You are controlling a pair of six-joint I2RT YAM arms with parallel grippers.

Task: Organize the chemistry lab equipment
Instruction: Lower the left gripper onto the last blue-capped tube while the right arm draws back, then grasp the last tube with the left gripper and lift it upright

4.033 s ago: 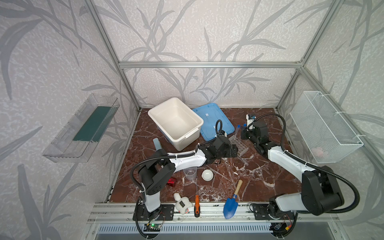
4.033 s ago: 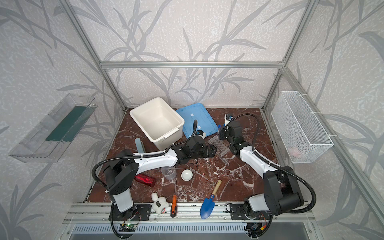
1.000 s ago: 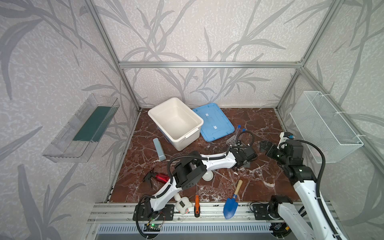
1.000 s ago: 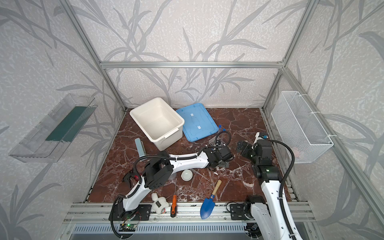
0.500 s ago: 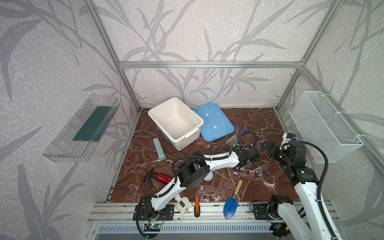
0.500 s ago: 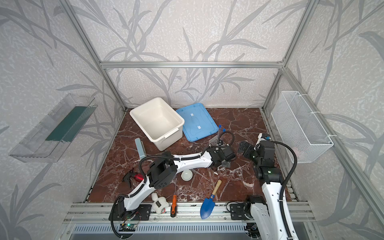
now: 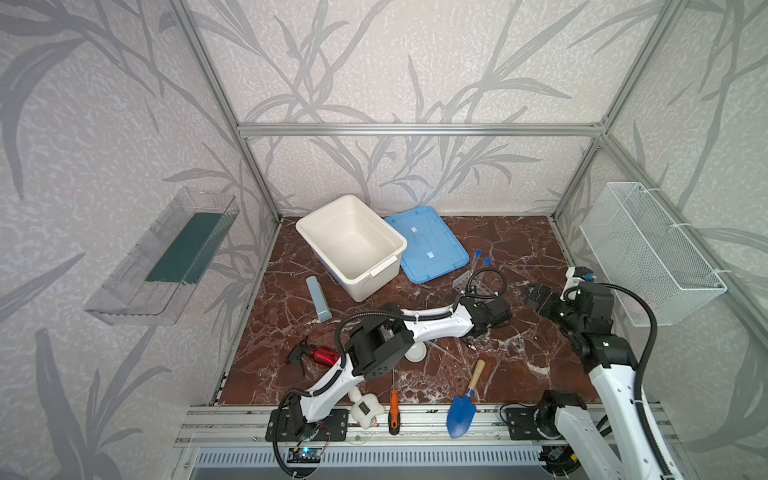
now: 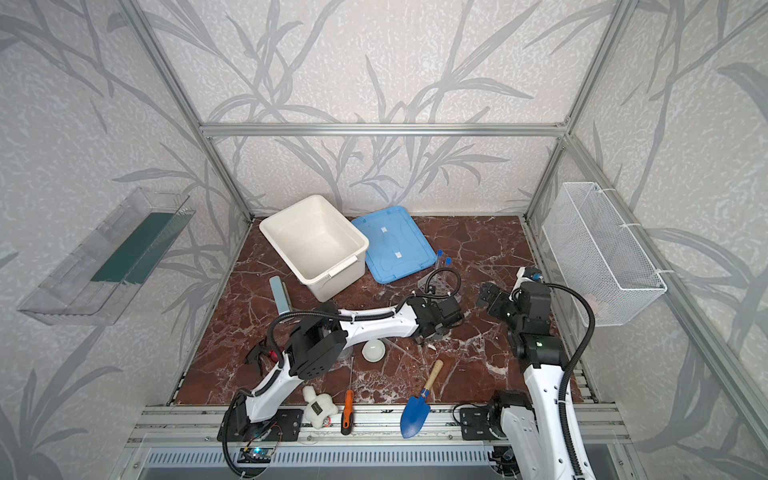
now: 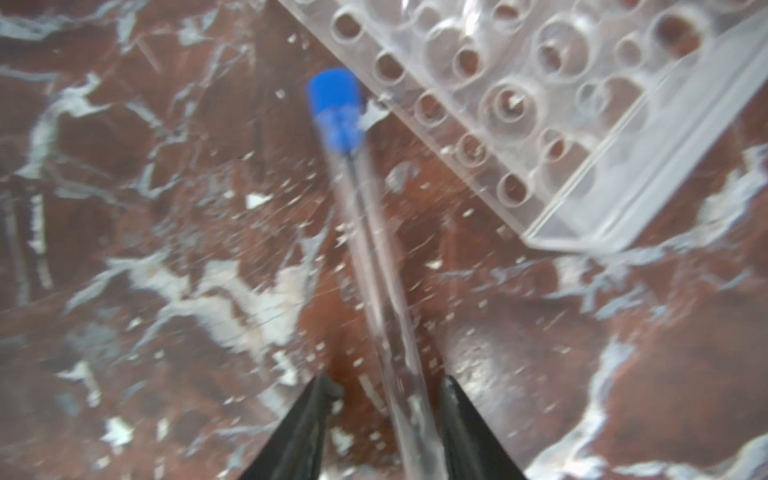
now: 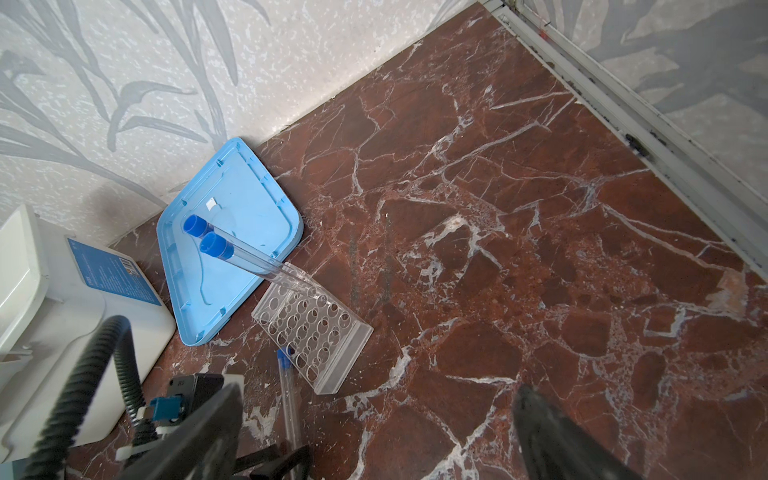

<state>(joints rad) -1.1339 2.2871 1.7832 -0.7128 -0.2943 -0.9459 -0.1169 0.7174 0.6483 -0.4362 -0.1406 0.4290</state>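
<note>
Looking at the left claw (image 9: 386,380), Mia: has it got anything?

Not clamped, Tom. Its jaws stand part-way apart and straddle the lying test tube (image 9: 374,257). Bare marble floor (image 9: 166,291) shows between one finger (image 9: 307,419) and the glass. That wrist picture is blurred, so I cannot tell whether the other finger touches.

Where does that tube lie?

Flat on the floor, its blue cap just beside the clear grid rack (image 9: 540,124). In both top views, with twelve at the back wall, the rack sits at two o'clock from the floor's middle. The left claw is at six o'clock of the rack.

Other tubes?

The two racked test tubes (image 10: 232,253) stand in the rack's holes, caps up, leaning toward twelve.

And the right claw (image 10: 378,390)?

Released, jaws wide, nothing between them. It hangs at three o'clock of the rack, apart from it.

Anything else of ours?

The small white round dish (image 7: 415,353) is at six o'clock of the middle, partly under the left arm.
</note>
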